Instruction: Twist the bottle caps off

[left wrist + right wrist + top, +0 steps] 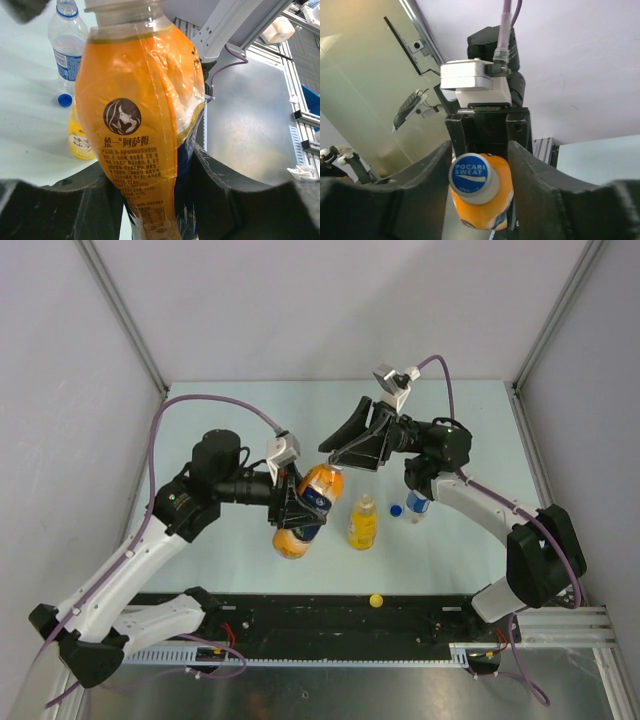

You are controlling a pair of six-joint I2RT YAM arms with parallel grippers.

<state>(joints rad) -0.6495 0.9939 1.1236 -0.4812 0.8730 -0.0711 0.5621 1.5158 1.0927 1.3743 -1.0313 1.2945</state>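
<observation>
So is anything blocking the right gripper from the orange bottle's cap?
Nothing visible does. The white cap sits between the fingers of the right gripper, and the left gripper holds the orange bottle by its body.

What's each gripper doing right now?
Left gripper: closed on the orange bottle.
Right gripper: around its Pocari Sweat cap; grip cannot be told.

Pale green table. Yellow bottle upright, just right of left fingers, on near side of right fingers. Blue cap loose, just beside upright clear bottle; both right of either finger pair. Yellow cap on black strip at near edge, well apart from all fingers.
</observation>
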